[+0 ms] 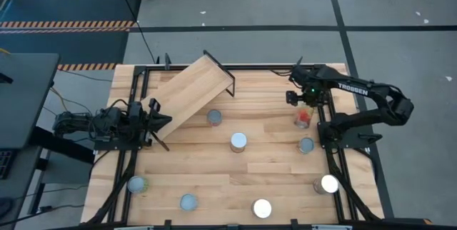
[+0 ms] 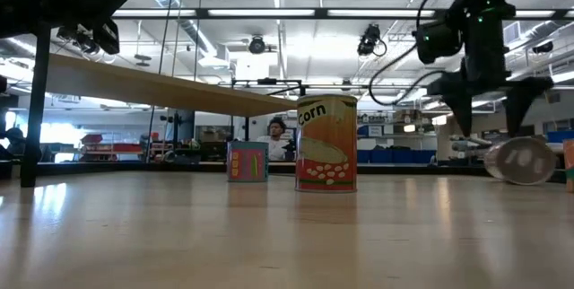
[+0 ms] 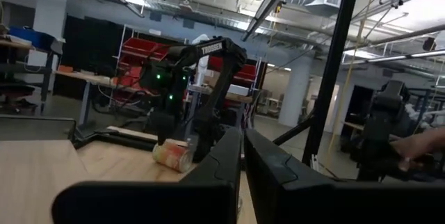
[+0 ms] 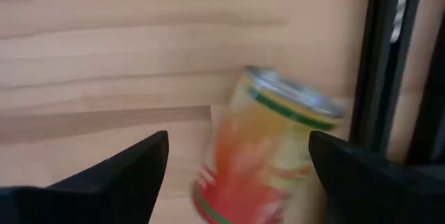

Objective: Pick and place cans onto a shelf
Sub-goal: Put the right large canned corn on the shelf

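The shelf [image 1: 193,91], a tilted light-wood plank on black legs, stands at the far left of the table. Several cans stand upright on the table, among them a corn can [image 2: 326,143] and a small one [image 2: 247,161]. One orange-and-green can [image 4: 268,151] lies on its side near the right rail [image 1: 303,119]. My right gripper [image 4: 238,140] hangs open above it, pointing down, a finger on either side and clear of it [image 2: 489,114]. My left gripper [image 1: 166,121] waits shut by the shelf's low end.
Black rails run along the table's right [image 1: 335,158] and left [image 1: 128,158] sides; the lying can is close to the right one. Silver-topped cans [image 1: 238,141] [image 1: 306,145] [image 1: 262,208] are scattered over the middle and near half. A person [image 2: 278,136] sits beyond the table.
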